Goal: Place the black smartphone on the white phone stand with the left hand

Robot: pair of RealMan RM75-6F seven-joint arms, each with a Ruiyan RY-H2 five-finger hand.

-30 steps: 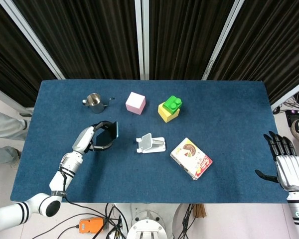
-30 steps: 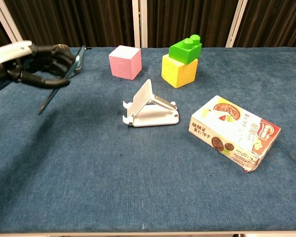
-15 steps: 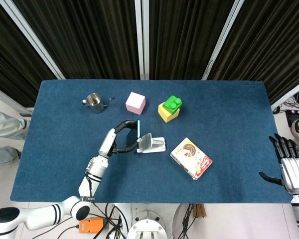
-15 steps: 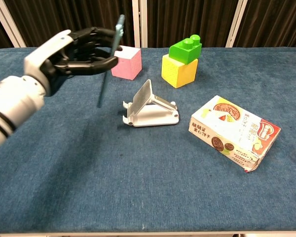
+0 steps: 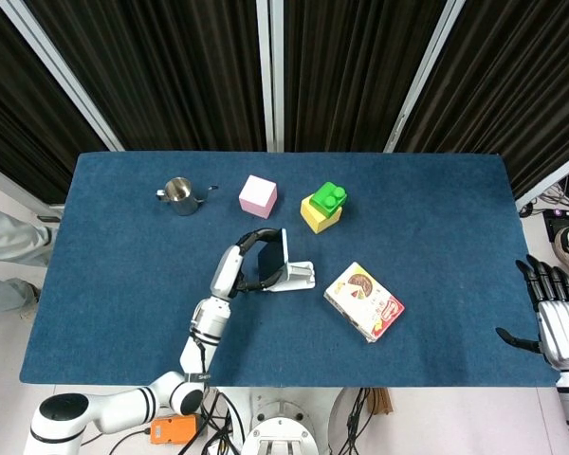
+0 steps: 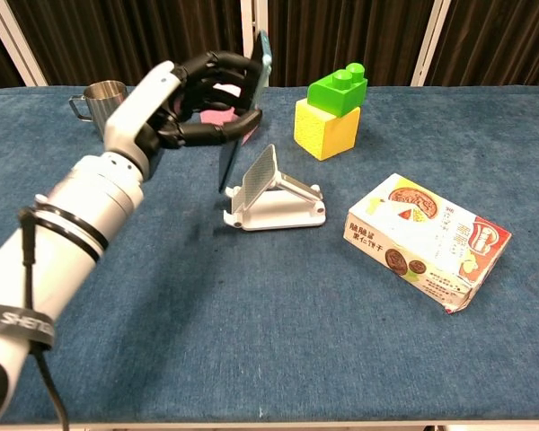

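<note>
My left hand (image 5: 254, 256) (image 6: 198, 103) grips the black smartphone (image 6: 246, 108) (image 5: 281, 250), held nearly upright and edge-on, its lower end just above the left side of the white phone stand (image 6: 274, 196) (image 5: 299, 276). The stand sits mid-table with its backrest tilted up and nothing on it. Whether the phone touches the stand I cannot tell. My right hand (image 5: 559, 322) hangs open beyond the table's right front corner, fingers spread, holding nothing.
A pink cube (image 5: 258, 195) sits behind the left hand, partly hidden in the chest view. A green brick on a yellow block (image 6: 334, 111) stands behind the stand. A snack box (image 6: 427, 241) lies to its right. A metal cup (image 6: 97, 97) stands at the far left.
My left hand has carried the phone rightward from the table's left side to just over the stand, turning it more upright. The right hand has barely moved.
</note>
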